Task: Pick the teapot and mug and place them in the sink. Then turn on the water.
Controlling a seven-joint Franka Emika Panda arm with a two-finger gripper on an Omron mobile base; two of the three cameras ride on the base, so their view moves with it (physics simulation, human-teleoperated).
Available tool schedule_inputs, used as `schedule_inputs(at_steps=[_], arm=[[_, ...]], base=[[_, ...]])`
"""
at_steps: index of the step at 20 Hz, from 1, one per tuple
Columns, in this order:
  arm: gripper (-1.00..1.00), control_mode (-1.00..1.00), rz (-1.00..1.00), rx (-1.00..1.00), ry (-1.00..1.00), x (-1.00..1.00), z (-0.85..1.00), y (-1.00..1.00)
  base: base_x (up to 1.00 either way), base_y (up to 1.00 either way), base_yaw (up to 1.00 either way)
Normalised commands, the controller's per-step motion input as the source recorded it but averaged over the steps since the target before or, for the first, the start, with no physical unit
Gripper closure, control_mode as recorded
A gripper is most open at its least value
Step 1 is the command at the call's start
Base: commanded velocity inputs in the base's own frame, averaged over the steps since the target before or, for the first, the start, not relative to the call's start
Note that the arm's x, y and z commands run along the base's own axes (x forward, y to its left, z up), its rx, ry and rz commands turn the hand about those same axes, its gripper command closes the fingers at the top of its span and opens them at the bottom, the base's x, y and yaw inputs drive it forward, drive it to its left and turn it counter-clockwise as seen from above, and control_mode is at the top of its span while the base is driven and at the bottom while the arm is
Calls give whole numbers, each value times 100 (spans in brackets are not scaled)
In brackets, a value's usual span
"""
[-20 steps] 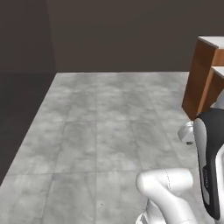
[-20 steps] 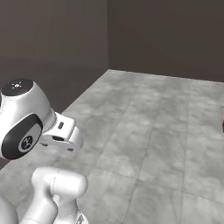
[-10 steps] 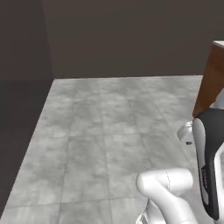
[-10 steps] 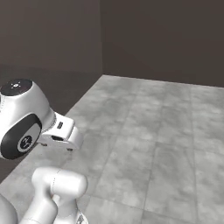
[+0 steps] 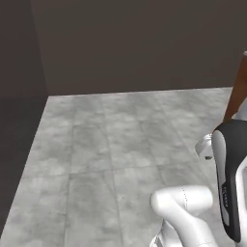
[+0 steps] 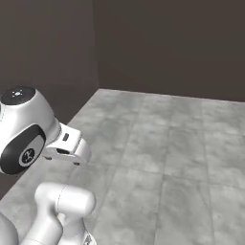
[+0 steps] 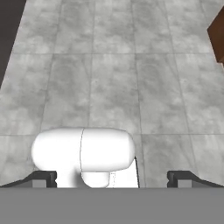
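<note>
None of the task things are on camera: no teapot, mug or sink, so where they sit cannot be told from here. Best guess is they are somewhere past the brown cabinet (image 5: 237,89) at the right edge of the left base view; the same brown corner (image 7: 217,36) pokes in at the upper right of the hand view.

Pincer (image 7: 112,178) is spread to full width, two dark tips far apart at the bottom of the hand view, nothing between them, nothing held. It points down at bare floor.

Step in hand, as I judge it: base drive or turn toward the kitchen units, no reaching yet. To do it well: keep the arm tucked and the pincer wide, swing toward the cabinet side until the desk and sink come into frame, stop square to the desk before extending. Avoid clipping the cabinet corner with the elbow. Task progress looks near zero.

Floor (image 5: 125,144): grey mottled stone tiles with thin seams, flat, nothing lying on it. Left of the cabinet the floor runs out to a dark brown-grey back wall (image 5: 144,43); a second dark wall (image 6: 43,43) meets it at a corner further left. Room is dim and plain.
</note>
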Motion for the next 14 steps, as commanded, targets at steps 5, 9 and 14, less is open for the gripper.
schedule_inputs(at_steps=[5,9,14], arm=[[-100,100,0,0,0,0,0,0],[-100,100,0,0,0,0,0,0],[-100,100,0,0,0,0,0,0]], base=[[100,0,-10],[100,0,-8],[100,0,-11]])
